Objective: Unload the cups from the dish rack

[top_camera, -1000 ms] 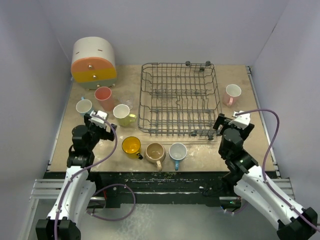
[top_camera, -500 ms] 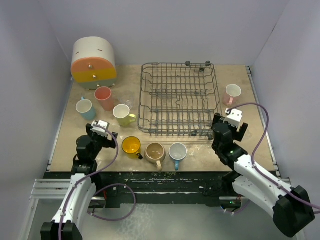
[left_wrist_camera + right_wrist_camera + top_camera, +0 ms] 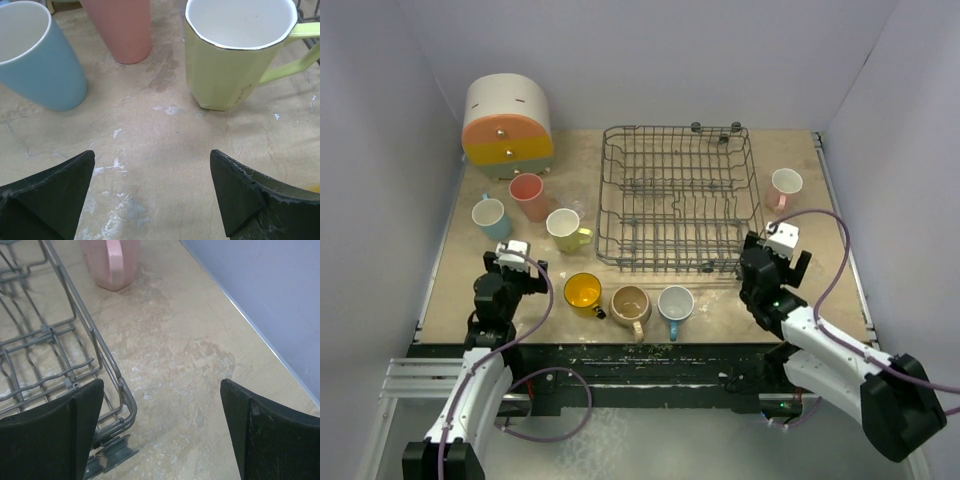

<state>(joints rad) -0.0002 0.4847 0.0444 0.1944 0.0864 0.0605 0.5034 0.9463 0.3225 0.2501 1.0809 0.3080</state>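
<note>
Where the two arms sit low at the near edge of the table (image 3: 448, 290), a rounded white, orange and yellow drawer box (image 3: 508, 125) stands at the far left corner, well apart from both.

The dish rack (image 3: 677, 200), a dark grey wire basket with raised sides and rows of prongs, sits at the centre back. Its wires show straight through to the table surface. All the cups in view stand upright on the table outside it.

- **Left of the rack:** a blue mug (image 3: 488, 215), a salmon tumbler (image 3: 528, 196) and a yellow-green mug (image 3: 565, 229), the two mugs white inside.
- **Along the near side of the rack:** a yellow mug (image 3: 583, 292), a tan mug (image 3: 630, 304) and a second blue mug (image 3: 675, 302) in a row.
- **Right of the rack:** a pink mug (image 3: 784, 188), near the rack's side.

The left gripper (image 3: 151, 160) has its jaws spread wide with only bare table between them, facing the three left-hand cups. The right gripper (image 3: 161, 390) is likewise spread wide and holds nothing. The rack's near right corner and its small wheel are just beside its left finger, with the pink mug further ahead.
</note>
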